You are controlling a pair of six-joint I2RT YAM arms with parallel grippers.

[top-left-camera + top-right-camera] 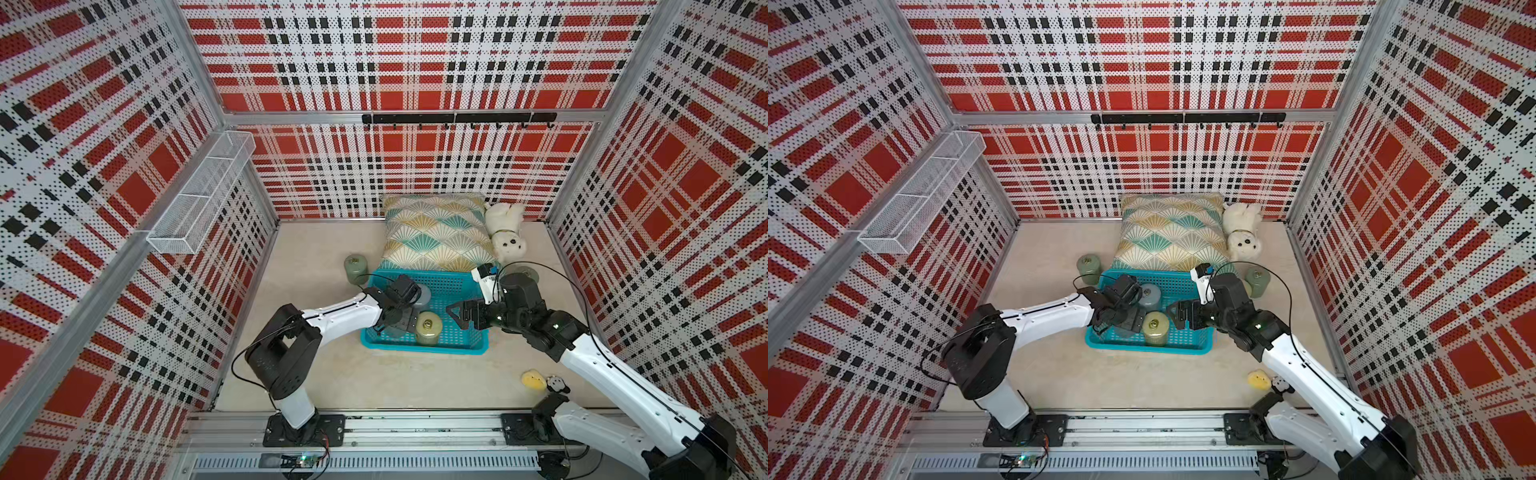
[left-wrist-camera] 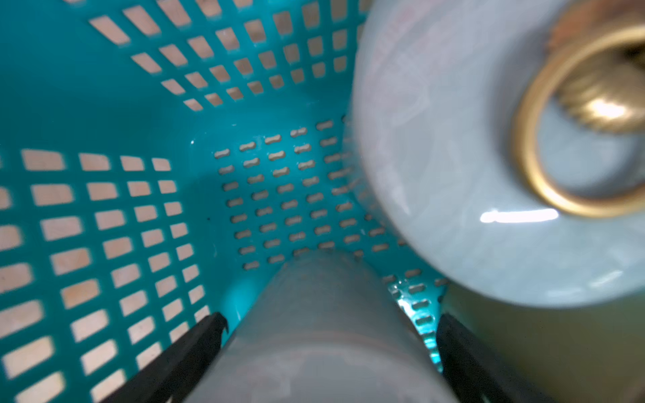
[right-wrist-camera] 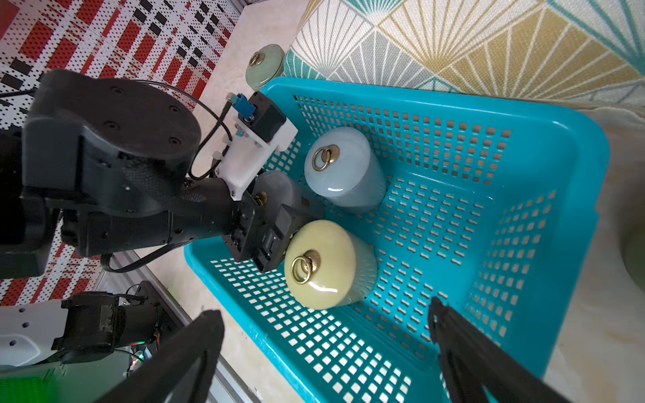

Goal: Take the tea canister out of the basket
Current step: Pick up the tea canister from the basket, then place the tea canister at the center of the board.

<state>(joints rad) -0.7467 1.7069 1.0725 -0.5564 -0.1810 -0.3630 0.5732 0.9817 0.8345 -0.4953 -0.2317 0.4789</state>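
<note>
In basket [image 1: 424,348], L gripper [image 2: 331,319] wide open astride grey canister [image 2: 321,352]; R gripper [image 3: 323,308] open, empty.

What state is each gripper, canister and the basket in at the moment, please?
turquoise basket: on table, holding three canisters
left gripper: open, straddling grey canister
grey canister: standing in basket, not gripped
right gripper: open, empty
pale blue canister: standing in basket, lidded
yellow canister: standing in basket, lidded
green canister: outside basket, on table, lidded
second green canister: outside basket, partly hidden
</note>
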